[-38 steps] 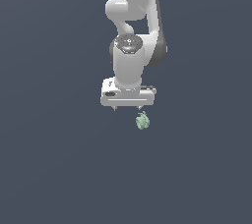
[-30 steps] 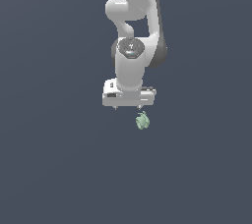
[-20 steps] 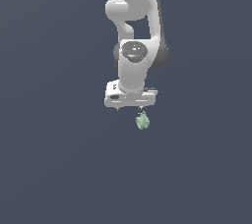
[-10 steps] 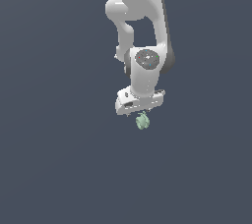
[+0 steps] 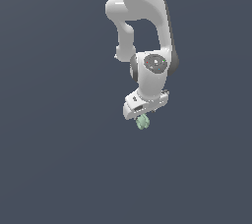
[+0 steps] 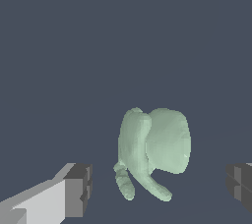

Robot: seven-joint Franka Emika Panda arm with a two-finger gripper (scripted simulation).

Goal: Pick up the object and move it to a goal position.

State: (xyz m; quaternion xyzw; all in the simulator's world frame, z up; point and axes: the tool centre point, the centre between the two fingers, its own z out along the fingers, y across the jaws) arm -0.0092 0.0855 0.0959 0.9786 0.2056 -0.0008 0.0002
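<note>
My gripper (image 5: 141, 119) is spread wide, holding nothing; the mint-green object (image 6: 153, 152) sits between my fingers (image 6: 74, 191), touching neither; I should centre, descend straight, then close slowly.

A white arm (image 5: 142, 16) comes down from the top edge of the exterior view, bends at a joint and ends in a round wrist with a grey disc facing the camera. Below the wrist sits the flat white claw (image 5: 144, 115) body, tilted so that the end toward the exterior view's left hangs lower. Just under it, touching or nearly touching its underside, is the object (image 5: 142, 122), a small, pale mint-green lump. The claw's fingers are too small to make out, so their spacing cannot be told. All around is a plain dark blue-grey surface (image 5: 54, 159).
</note>
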